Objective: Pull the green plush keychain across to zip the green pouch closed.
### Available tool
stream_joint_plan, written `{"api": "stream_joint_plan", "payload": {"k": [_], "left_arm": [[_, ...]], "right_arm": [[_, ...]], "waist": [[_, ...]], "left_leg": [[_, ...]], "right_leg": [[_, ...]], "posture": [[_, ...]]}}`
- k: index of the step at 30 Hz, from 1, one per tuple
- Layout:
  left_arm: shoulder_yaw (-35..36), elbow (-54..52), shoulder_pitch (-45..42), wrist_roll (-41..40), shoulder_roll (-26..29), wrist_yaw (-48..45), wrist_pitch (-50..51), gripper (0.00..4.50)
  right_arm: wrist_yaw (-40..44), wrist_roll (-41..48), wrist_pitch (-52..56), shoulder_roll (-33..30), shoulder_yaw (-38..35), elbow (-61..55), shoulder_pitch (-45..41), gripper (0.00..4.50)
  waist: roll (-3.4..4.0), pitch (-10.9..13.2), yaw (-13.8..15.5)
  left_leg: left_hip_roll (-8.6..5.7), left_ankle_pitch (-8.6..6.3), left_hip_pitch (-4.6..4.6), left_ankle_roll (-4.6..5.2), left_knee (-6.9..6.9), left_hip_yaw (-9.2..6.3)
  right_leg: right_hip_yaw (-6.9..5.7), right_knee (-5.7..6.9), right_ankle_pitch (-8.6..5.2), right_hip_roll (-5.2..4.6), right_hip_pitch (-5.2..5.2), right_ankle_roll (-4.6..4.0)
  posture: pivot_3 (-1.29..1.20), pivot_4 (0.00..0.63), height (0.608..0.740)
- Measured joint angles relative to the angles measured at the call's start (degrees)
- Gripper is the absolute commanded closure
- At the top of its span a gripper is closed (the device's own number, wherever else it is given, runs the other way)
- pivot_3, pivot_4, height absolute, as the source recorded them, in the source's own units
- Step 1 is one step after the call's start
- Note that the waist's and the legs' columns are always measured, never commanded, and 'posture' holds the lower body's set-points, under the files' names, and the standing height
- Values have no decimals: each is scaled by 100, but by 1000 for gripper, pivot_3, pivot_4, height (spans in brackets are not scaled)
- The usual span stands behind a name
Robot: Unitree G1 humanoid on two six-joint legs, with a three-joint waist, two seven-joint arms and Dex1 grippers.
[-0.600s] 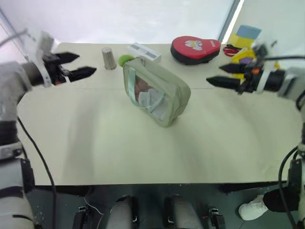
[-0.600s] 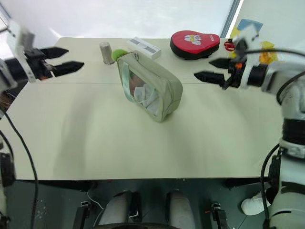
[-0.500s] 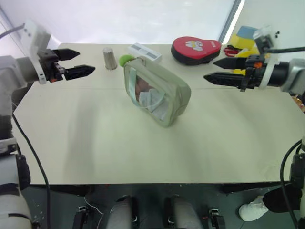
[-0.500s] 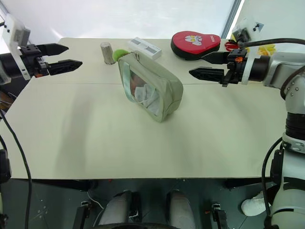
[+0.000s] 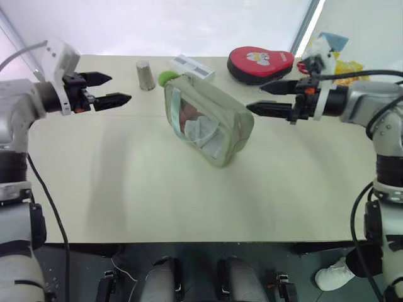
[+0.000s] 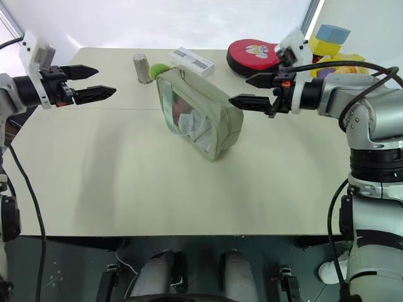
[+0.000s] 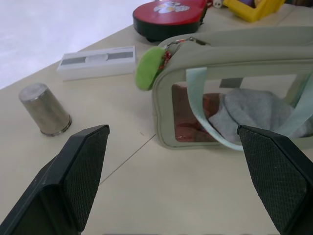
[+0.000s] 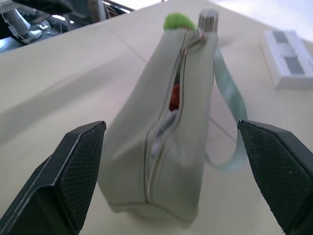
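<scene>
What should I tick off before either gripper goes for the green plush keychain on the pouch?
1. Zipper of the green pouch is open, so there is still travel to pull: ok.
2. Green plush keychain hangs free at the far end of the zipper, nothing covering it: ok.
3. Left gripper open and holding nothing, short of the pouch: ok.
4. Right gripper open and holding nothing, close beside the pouch's near end: ok.
5. Metal cup and white box stand near the keychain, which could crowd the approach: not ok.
6. Whether the slider runs smoothly: cannot tell.
</scene>
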Motion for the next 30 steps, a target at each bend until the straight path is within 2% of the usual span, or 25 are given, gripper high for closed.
{"api": "stream_joint_plan", "payload": {"k": [8, 11, 14, 22, 25, 30], "left_arm": [[184, -1234, 636, -277, 69, 191, 491, 22], [244, -1638, 896, -375, 39, 400, 580, 22], [255, -1827, 1061, -429, 5, 533, 673, 22], [308, -2167, 1255, -596, 2, 782, 789, 22], [308, -2186, 1265, -620, -12, 856, 789, 0], [305, -2197, 1264, -620, -26, 898, 759, 0]], "right_arm": [[-604, -481, -14, 870, 720, 80, -564, 5], [-593, -1089, -532, 977, 1501, 106, -567, 5], [-526, -1444, -847, 1052, 1914, 274, -545, 5], [-323, -1614, -784, 1290, 1960, 452, -560, 5], [-204, -1705, -793, 1286, 1993, 452, -558, 813], [51, -2043, -1255, 1186, 2238, 479, -537, 3321]], "waist": [[0, 0, -5], [1, -1, 7], [0, 0, 19], [0, 0, 2], [0, 0, 4], [0, 0, 4]], "left_leg": [[0, 0, 1, 0, 1, 0], [-1, 0, 1, 0, 1, -2], [-2, 0, 0, 0, 4, -2], [-1, 1, 0, -1, 3, -4], [-1, 1, 0, -1, 3, -5], [-2, 1, 0, -1, 3, -4]], "right_leg": [[2, 5, 0, -2, 0, 0], [1, 5, 0, -2, 0, 0], [1, 5, 0, -2, 1, 0], [1, 7, 0, -1, 1, 0], [0, 7, 0, 0, 1, 0], [0, 6, 0, 0, 1, 0]], "posture": [[0, 150, 740], [0, 150, 740], [0, 150, 740], [0, 150, 740], [0, 150, 740], [0, 150, 740]]}}
